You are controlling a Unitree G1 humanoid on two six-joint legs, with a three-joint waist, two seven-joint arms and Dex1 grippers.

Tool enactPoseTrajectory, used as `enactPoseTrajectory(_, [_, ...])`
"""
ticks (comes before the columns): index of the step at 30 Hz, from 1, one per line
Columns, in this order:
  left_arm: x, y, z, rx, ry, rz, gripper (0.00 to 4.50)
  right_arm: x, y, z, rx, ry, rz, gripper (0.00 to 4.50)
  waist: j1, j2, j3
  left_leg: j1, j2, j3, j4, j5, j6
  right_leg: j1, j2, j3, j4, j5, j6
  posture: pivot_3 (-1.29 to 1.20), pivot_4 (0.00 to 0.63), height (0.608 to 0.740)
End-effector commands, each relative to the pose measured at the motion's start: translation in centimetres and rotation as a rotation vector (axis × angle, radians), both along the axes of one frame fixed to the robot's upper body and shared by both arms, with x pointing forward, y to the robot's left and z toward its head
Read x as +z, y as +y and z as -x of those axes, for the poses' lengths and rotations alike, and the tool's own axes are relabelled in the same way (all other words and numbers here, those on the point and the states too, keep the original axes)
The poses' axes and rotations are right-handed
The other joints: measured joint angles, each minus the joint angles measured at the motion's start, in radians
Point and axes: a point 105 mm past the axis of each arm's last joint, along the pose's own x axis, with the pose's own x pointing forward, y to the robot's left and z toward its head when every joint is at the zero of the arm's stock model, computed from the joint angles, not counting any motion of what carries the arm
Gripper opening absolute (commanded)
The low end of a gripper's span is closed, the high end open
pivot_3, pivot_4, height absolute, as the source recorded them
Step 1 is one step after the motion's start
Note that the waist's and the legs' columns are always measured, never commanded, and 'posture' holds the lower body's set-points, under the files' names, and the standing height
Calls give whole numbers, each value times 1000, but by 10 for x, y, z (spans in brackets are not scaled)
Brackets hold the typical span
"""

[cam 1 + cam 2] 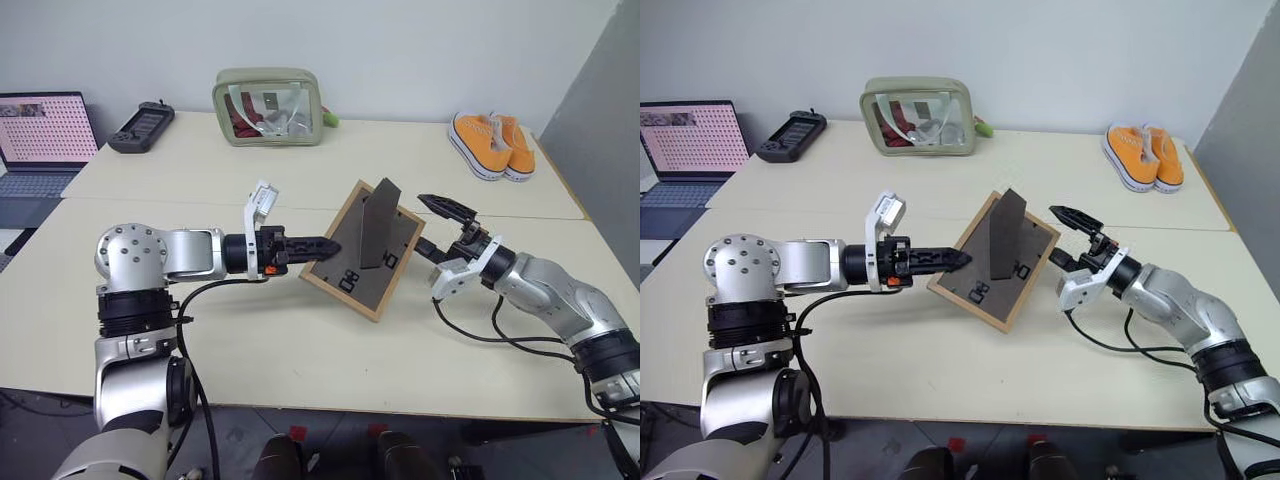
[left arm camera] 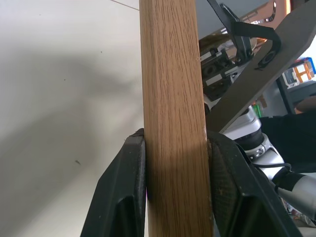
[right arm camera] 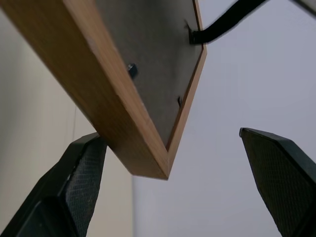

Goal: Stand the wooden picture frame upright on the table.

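With the right tool [image 1: 443, 232] spread wide, the wooden picture frame [image 1: 362, 251], pinched by the left tool [image 1: 322, 246] alone, could probably twist and topple onto the counter [image 1: 300, 340].

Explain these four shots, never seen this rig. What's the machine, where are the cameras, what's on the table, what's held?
It is a humanoid robot with two arms, each ending in a gripper of two black fingers. The two wide shots come from a stereo camera on its head, looking down over the arms. The two close-ups come from cameras on the wrists, looking along the fingers.

The left gripper is shut on the edge of the wooden picture frame, holding it tilted above the table, dark back up with its stand folded out. The right gripper is open, beside the frame's other side.

Farther back lie orange sneakers, a green pouch, a black controller and a laptop.
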Motion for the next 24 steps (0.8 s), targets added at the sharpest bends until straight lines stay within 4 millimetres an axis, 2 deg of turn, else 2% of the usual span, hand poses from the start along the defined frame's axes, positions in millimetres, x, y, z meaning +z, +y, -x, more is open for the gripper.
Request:
enactPoseTrajectory(1, [19,1,1,-18,-18,41,1321,14,5,9,83,-193,-10,4447,1,0,0,0,0,0,0,0,0,0,0,0,0,0,0,0,150,740])
enactPoseTrajectory(4, [21,1,1,-19,-13,36,1321,14,6,10,107,-237,-18,4447,1,0,0,0,0,0,0,0,0,0,0,0,0,0,0,0,150,740])
enactPoseTrajectory(15, [23,-8,6,-47,-10,40,1321,3,20,0,128,-231,-11,4447,0,0,0,0,0,0,0,0,0,0,0,0,1,0,0,0,150,740])
enactPoseTrajectory(21, [24,-8,7,-47,-8,39,1321,7,16,-2,136,-238,-16,4447,0,0,0,0,0,0,0,0,0,0,0,0,1,0,0,0,150,740])
enactPoseTrajectory(24, [24,-8,7,-45,-7,39,1321,7,12,-3,134,-237,-17,3957,0,0,0,0,-1,0,0,0,0,0,0,0,1,0,0,0,150,740])
